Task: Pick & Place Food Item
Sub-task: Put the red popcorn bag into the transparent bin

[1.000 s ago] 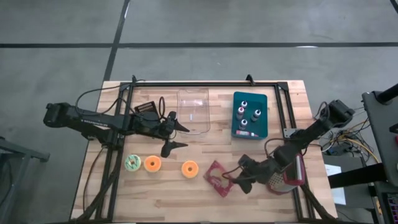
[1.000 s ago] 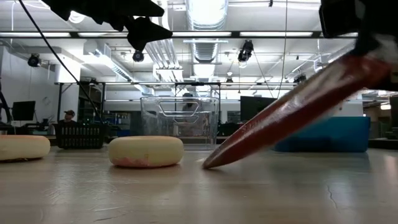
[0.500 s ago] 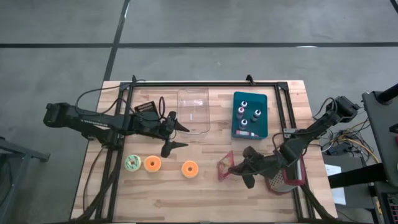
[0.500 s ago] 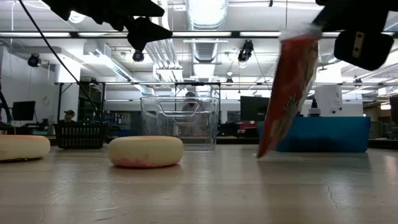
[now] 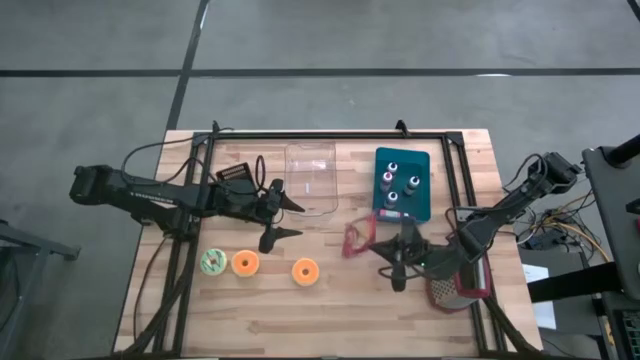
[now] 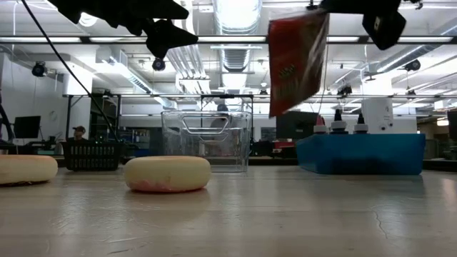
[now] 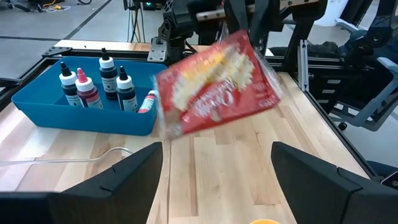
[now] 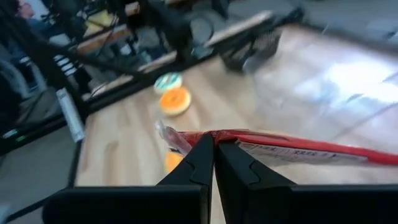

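The right gripper, jaws clamped on a red snack bag, holds it clear of the counter, as the low view confirms. The left gripper hovers near the clear bin, jaws apart. The high view alone shows 3 donuts.

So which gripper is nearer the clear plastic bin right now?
Left. The left gripper hovers open beside the clear plastic bin; the right gripper, shut on the red snack bag, is farther off.

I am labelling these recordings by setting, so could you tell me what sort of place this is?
Most likely a robotics lab or workshop: a wooden table with a dark metal frame, exposed ceiling ducts and strip lights above, and monitors in the room behind.
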Robot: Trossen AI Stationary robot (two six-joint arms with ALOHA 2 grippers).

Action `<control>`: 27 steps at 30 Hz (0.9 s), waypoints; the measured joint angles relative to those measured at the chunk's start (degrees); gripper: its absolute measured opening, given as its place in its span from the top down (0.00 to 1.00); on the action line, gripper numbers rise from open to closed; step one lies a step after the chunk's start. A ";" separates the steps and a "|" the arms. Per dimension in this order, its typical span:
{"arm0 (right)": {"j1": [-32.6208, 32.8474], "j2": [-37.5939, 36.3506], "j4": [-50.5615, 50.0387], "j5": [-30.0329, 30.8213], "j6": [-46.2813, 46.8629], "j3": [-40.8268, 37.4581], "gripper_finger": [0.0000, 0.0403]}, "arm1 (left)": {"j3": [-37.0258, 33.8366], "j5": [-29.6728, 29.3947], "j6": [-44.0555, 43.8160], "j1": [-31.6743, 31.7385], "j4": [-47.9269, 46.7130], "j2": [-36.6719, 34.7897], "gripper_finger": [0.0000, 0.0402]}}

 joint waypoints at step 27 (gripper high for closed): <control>-23.45 -0.13 14.91 -11.13 -37.91 0.00 0.98 | 0.00 0.13 0.02 0.00 0.00 0.00 0.24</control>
